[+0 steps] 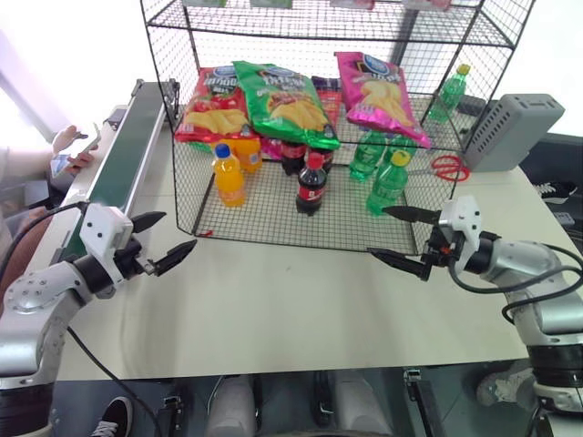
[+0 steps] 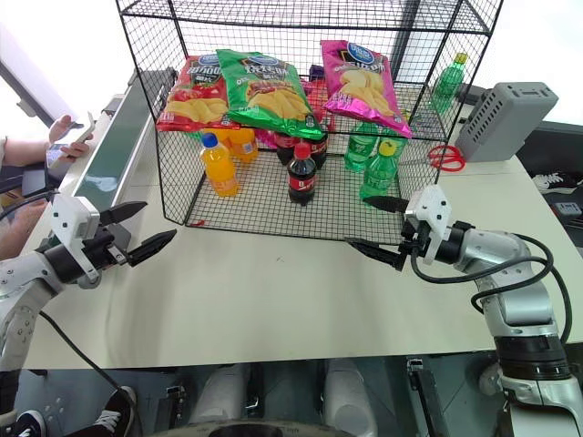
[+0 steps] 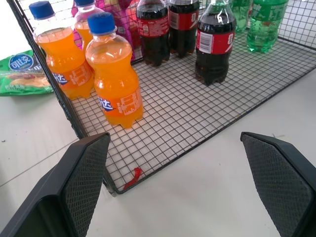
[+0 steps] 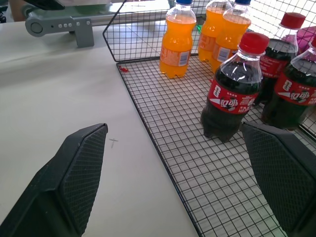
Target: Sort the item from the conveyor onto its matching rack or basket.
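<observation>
From the head views the magenta-pink chip bag (image 1: 378, 93) lies on the black wire rack (image 1: 273, 214)'s middle shelf beside the green chip bag (image 1: 284, 102), both the left gripper (image 1: 168, 240) and right gripper (image 1: 401, 237) gaping wide and empty over the table (image 1: 291, 309), while the wrist views show orange soda bottles (image 3: 114, 79) and cola bottles (image 4: 231, 89) between spread fingers.

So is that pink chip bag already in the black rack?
Yes. The pink chip bag lies on the black rack's middle shelf beside the green bag.
</observation>
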Robot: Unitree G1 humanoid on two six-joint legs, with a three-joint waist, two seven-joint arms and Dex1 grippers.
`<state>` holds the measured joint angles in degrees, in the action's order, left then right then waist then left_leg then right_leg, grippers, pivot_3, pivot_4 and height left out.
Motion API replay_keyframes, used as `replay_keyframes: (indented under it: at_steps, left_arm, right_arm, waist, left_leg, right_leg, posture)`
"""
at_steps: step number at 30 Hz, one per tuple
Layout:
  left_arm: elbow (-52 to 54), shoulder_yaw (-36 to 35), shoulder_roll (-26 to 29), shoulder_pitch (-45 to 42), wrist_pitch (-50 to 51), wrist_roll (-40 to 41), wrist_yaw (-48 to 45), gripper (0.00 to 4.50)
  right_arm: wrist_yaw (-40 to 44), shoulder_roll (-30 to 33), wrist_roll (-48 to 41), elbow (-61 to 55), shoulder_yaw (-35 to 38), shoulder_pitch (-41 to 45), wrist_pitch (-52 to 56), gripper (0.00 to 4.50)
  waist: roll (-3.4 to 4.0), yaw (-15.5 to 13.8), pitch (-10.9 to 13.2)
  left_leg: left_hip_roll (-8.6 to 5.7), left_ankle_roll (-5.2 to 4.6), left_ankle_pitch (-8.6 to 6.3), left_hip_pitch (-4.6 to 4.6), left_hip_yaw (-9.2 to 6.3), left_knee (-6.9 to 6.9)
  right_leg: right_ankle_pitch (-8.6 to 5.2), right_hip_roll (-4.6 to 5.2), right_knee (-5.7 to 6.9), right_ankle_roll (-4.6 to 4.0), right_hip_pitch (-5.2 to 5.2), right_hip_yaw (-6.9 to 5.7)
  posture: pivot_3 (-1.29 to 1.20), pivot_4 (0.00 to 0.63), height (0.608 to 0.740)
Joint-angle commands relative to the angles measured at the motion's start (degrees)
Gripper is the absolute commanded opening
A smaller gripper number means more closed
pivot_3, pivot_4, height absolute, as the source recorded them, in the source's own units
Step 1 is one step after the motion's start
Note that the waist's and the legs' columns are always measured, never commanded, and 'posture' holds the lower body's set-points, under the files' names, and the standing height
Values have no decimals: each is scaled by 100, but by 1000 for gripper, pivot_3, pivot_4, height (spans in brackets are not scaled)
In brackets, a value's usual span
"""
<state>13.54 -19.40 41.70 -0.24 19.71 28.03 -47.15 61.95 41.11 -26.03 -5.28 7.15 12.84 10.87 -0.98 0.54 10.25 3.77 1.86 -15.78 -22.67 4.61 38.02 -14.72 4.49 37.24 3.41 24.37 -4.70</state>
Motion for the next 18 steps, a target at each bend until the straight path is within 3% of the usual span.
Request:
replay_keyframes:
  at_steps: [1,18]
  left_arm:
    - [85,-85,51,-71,-94,-33,31,4500]
    - [30,-17,39,-68,-260,-192,25,4500]
  right_arm:
    - [18,-17,7,-59,33,95,-151,4459]
    - [85,-19,131,139,-32,225,-303,4459]
  waist:
    - [0,0,0]
    - [0,1,0]
  left_leg:
    - [0,0,0,0,0,0]
    - [0,0,0,0,0,0]
  right_leg:
    - [0,0,0,0,0,0]
    - [0,0,1,0,0,0]
  posture:
    - [0,150,740]
    - [0,150,740]
